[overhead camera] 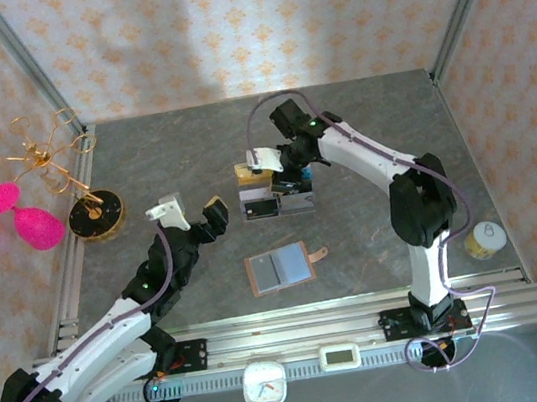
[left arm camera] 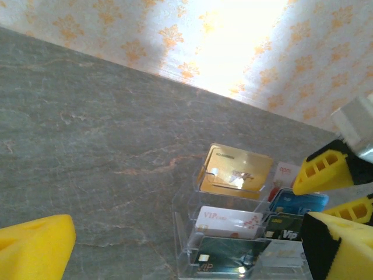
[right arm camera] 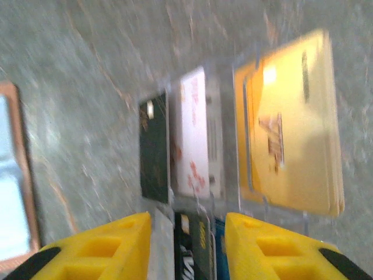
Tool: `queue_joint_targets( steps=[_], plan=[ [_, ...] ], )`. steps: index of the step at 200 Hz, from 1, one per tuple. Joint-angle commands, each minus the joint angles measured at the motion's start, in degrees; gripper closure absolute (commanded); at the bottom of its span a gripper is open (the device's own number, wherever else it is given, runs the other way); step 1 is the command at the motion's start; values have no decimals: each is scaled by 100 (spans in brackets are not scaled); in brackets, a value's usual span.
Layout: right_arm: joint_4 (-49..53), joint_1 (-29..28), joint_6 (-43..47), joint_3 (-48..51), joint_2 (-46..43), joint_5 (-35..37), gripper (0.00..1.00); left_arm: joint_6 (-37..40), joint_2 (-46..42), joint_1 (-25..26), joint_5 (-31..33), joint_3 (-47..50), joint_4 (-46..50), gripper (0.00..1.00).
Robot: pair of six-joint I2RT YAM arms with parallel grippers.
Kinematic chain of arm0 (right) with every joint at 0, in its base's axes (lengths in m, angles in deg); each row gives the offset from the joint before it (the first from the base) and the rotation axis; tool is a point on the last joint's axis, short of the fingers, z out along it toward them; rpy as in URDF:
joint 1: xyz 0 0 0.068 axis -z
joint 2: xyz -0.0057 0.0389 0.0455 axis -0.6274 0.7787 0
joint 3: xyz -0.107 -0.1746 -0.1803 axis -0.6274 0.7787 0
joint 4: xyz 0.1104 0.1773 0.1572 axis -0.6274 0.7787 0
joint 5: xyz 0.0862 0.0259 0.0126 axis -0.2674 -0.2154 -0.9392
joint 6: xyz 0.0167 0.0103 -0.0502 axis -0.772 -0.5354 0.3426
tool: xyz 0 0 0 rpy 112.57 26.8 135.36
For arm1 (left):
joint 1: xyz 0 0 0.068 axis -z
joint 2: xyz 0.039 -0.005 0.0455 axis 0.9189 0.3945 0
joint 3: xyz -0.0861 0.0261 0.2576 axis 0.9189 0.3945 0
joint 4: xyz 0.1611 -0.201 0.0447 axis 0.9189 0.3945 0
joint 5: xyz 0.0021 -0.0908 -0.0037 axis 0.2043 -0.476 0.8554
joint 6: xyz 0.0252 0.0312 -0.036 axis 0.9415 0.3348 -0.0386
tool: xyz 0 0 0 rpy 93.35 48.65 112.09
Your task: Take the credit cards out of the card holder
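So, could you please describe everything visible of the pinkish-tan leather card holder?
The pinkish-tan leather card holder lies open and flat on the near half of the grey stone-look table. A tan border frames bluish-grey sleeves in two panels, and a small snap tab sticks out of its right edge. From above a grey card shows in the left panel. Only the table touches it.

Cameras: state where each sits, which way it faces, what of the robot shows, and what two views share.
Top external: above and behind the bases, looking down on the table; both arms, left gripper and right gripper.
Left wrist: on the left arm, looking low across the table toward the far wall; own yellow fingers at bottom corners.
Right wrist: on the right arm, looking down at the acrylic stand; own yellow fingers below.
Shared: both wrist views show the stand's gold card.
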Motion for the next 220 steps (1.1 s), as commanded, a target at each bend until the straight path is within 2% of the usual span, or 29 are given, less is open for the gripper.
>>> queue_joint_targets(
  steps=[1,24,44,72,91,121,161,220],
  plan=[
    [-666,-150,-1188,79,-586,-937,62,-401,-266,-45,-259,236,-275,1],
    [-2064,-412,-2861,948,-978,-1004,62,-779,-667,-45,-315,509,-218,1],
    [-3375,-688,-4625,1849,-1256,-350,62,-1047,-996,-46,-484,759,-194,1],
    [-3904,-1229,-6174,2963,-1581,873,62,-1329,-1266,-45,-814,1005,98,2],
    [-3885,-1740,-6659,3658,-1823,1661,61,-1466,-1313,-45,-1060,1090,350,2],
    [-3755,-2431,-7213,4294,-1891,2104,60,-1616,-1383,-45,-1355,1234,507,4],
    [-3401,-2978,-7379,4132,-1562,2767,59,-1754,-1508,-45,-1516,1431,565,8],
    [-3071,-3468,-7387,3965,-1059,3403,58,-1667,-1430,-45,-1518,1418,679,8]
  ],
)
